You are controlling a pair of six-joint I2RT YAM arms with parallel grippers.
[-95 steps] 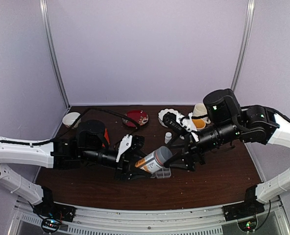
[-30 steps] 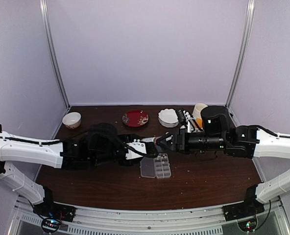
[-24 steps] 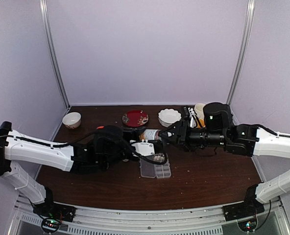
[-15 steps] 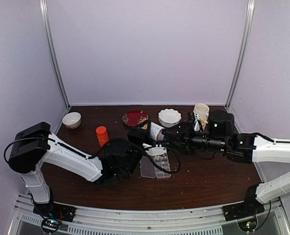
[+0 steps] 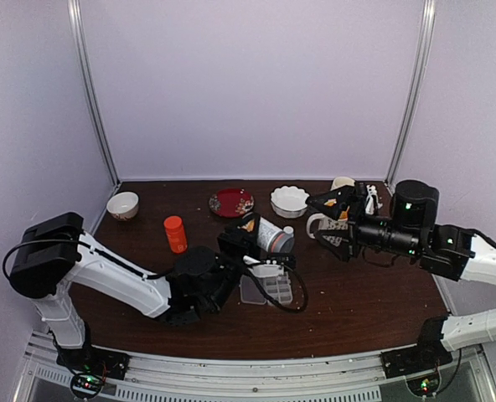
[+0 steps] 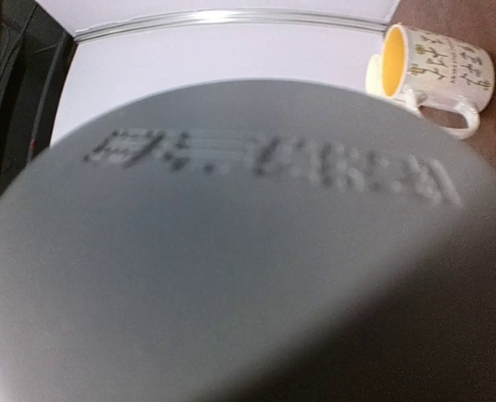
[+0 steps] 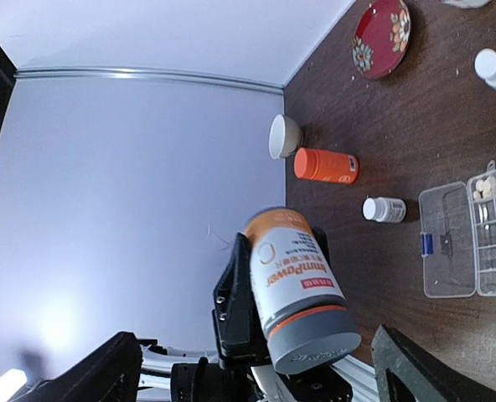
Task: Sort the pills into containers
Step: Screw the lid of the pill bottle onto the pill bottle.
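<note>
The left gripper (image 5: 248, 238) is clenched on a glossy orange-and-white supplement bottle (image 7: 294, 285). The bottle is held aloft with its grey plastic cap (not yet removed) turned toward the right gripper (image 5: 330, 223), probably for unscrewing. That claw is spread wide and empty. Below, the clear rigid pill box (image 7: 447, 251) is laid open, and small pale round pills (image 7: 493, 184) are seen in some cells.
</note>
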